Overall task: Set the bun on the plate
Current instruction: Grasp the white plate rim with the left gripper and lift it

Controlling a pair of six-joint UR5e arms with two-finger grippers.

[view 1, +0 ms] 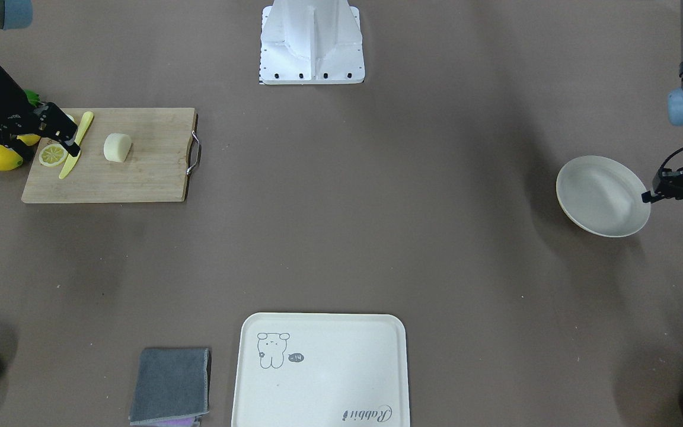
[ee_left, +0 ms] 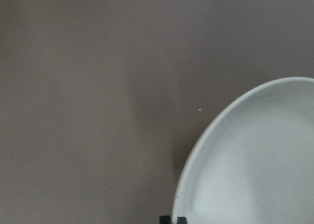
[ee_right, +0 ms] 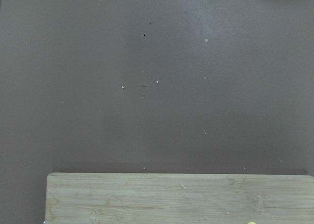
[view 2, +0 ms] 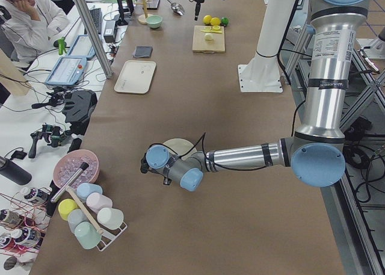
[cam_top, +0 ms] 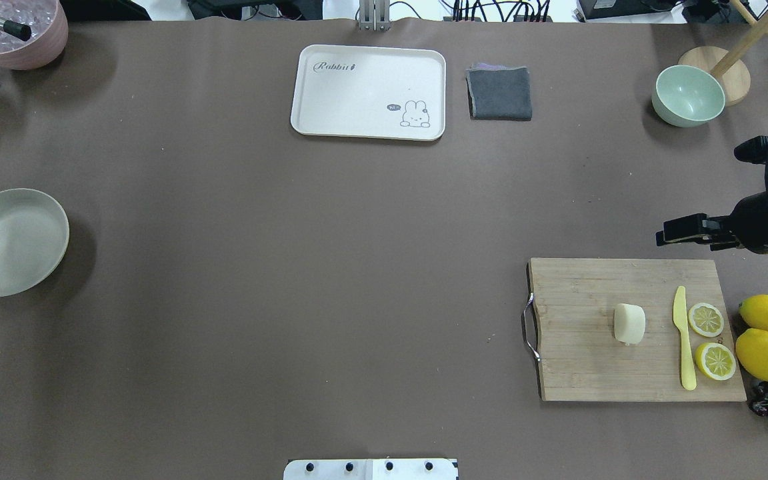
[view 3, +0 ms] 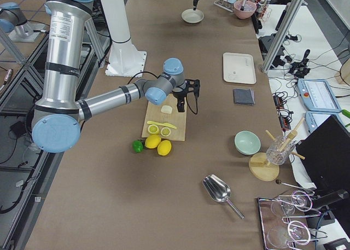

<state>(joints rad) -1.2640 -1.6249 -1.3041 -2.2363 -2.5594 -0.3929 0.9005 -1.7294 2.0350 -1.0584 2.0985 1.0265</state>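
The bun (cam_top: 629,324) sits near the middle of the wooden cutting board (cam_top: 584,360), at my two o'clock. A yellow knife (cam_top: 684,340) lies at the bun's three o'clock, apart from it, and two lemon slices (cam_top: 706,319) lie just past the knife.

My right gripper (cam_top: 681,230) hangs above the table (cam_top: 291,267) at the bun's one o'clock, just beyond the board's far edge. Its wrist view shows only brown table and that edge of the board, and its jaws stand apart.

The plate (cam_top: 24,267) lies well apart from the bun, at my ten o'clock. My left gripper (view 1: 648,194) is at the plate's nine o'clock rim. Its fingertips (ee_left: 167,220) show as small dark tips right against that rim, and they pinch it. A cream tray (cam_top: 357,100) with a rabbit drawing lies at my twelve o'clock.
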